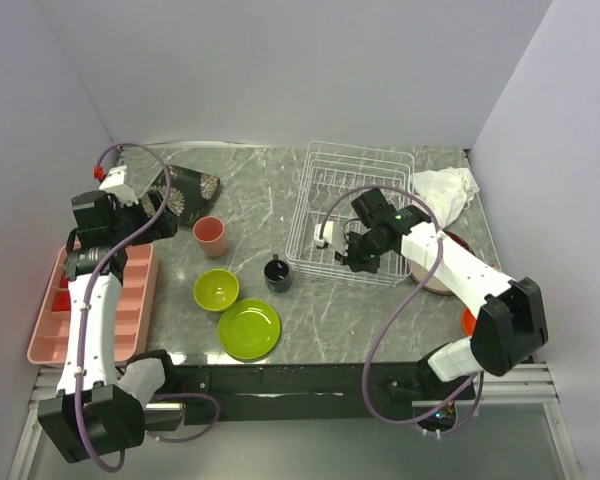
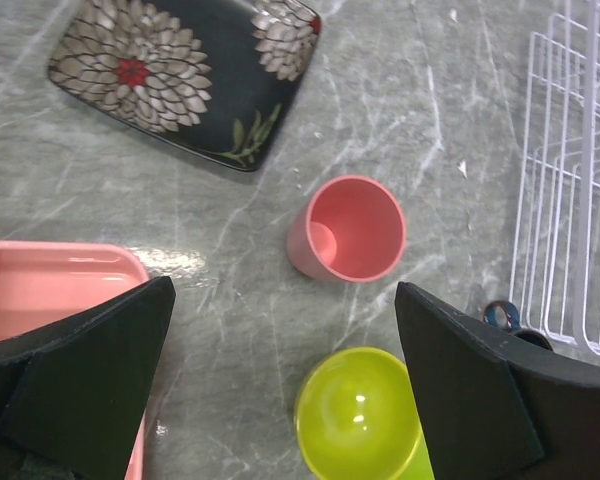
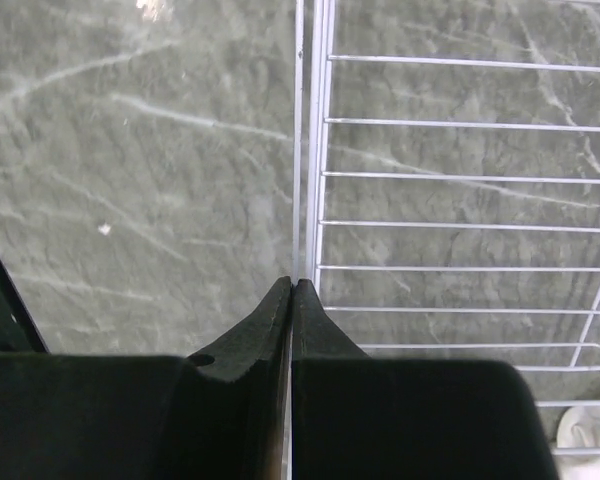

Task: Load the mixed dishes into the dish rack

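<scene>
Hovering left of the dish rack [image 1: 352,165], I am aiming my spread left hand [image 2: 285,300] squarely over the salmon cup [image 2: 350,230].

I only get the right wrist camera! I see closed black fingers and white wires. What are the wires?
Observer: The dish rack; the top camera shows it whole, your right gripper at its rim.
Operator: Where are the dishes?
Observer: On the table left of the rack: salmon cup, lime green bowl, lime green plate, dark navy cup.
Operator: And my other arm?
Observer: The left gripper is open, hovering near the salmon cup.
</scene>
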Motion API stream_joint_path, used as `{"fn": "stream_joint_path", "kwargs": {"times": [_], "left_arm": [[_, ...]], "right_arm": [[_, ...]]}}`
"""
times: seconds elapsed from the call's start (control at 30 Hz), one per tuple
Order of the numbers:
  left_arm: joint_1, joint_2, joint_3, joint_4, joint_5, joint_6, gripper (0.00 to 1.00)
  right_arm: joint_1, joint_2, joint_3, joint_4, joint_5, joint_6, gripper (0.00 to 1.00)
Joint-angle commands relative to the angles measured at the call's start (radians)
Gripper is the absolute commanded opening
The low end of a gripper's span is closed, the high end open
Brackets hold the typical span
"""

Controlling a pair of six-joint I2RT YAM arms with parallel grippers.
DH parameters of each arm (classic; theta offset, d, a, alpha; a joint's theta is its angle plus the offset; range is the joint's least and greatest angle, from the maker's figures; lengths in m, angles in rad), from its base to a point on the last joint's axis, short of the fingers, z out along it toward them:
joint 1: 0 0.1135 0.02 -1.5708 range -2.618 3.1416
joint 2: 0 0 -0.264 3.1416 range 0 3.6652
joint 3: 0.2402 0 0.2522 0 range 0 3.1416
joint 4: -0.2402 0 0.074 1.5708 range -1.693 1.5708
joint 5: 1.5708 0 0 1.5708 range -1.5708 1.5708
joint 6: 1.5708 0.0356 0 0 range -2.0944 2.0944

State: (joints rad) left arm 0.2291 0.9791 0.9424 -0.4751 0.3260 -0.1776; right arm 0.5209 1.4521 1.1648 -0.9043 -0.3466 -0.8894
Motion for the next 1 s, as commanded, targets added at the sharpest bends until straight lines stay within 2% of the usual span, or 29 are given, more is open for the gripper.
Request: {"fn": "stream_joint_path", "kwargs": {"times": [0.0, 0.23, 0.8, 0.97], "left_arm": [[-0.02, 0.013, 0.018, 0.035, 0.09, 0.044, 1.0], [-0.063, 0.039, 0.048, 0.004, 0.133, 0.108, 1.0], [-0.14, 0.092, 0.093, -0.028, 0.139, 0.167, 1.0], [-0.189, 0.105, 0.116, -0.052, 0.13, 0.236, 1.0]], "right_arm": [[0.004, -0.068, -0.082, -0.143, 0.028, -0.115, 0.0], [0.01, -0.145, -0.149, -0.163, 0.034, -0.18, 0.0], [0.131, -0.289, -0.238, -0.18, 0.009, -0.122, 0.0], [0.148, -0.289, -0.238, -0.157, 0.02, -0.073, 0.0]]}}
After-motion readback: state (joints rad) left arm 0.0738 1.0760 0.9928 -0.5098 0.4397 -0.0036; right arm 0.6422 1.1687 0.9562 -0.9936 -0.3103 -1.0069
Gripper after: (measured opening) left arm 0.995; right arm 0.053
